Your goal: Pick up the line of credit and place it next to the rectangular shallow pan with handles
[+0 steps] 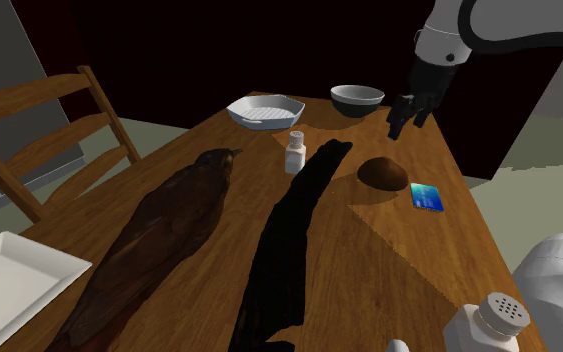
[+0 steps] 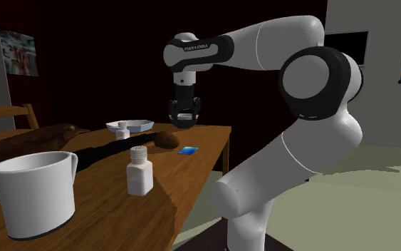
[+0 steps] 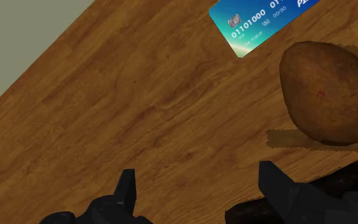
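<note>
Card (image 1: 427, 197): blue, lying flat on bench (image 1: 369, 260) near its edge at the shoulder view's right, just beside a brown egg-shaped lump (image 1: 382, 172). End effector (image 1: 404, 115) hangs above the bench, fingers apart, nothing between them; the Card lies ahead of them, untouched. Judged thin, stiff, light and slick. It sits flush to the wood, so it probably needs a pinch across its narrow width, or one edge tipped up first. Face reads "01101000" in white digits; smaller print beneath not legible. White pan (image 1: 265, 110) sits at the far end, well apart.
</note>
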Available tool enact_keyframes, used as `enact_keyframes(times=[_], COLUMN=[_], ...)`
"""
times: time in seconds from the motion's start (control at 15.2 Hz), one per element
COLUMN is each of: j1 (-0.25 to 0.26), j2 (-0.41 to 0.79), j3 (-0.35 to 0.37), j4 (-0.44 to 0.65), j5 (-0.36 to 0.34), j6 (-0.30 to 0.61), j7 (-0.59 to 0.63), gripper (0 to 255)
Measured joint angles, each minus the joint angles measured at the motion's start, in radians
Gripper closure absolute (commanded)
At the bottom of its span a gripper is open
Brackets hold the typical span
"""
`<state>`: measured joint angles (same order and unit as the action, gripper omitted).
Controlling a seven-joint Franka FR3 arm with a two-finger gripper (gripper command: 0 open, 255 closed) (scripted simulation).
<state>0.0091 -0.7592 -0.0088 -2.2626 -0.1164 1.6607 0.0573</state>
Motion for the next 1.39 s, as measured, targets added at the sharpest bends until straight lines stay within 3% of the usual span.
enact_keyframes(times=[0.2,0.66,0.86,1.39], j1=[-0.040,-0.244,-0.263,-0.261], j2=[-0.039,-0.246,-0.267,-0.289], j3=[0.028,0.222,0.244,0.251], j4=[-0.034,-0.171,-0.206,-0.292], j5=[0.014,0.166,0.188,0.197], j6=[-0.016,-0.140,-0.131,-0.067], j7=[0.104,0.740,0.806,0.815], gripper=[0,0,0,0])
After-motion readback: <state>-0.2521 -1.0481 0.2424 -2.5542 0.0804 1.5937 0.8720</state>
